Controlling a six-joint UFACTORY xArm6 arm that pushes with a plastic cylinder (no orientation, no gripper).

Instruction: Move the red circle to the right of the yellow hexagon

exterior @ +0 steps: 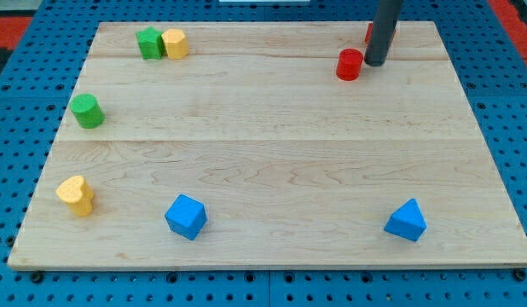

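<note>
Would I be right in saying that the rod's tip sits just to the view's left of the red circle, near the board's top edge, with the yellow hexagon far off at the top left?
Not quite: in the camera view my tip sits just to the view's right of the red circle, not its left. The rest holds: both are near the board's top edge, and the yellow hexagon is far off at the top left.
</note>
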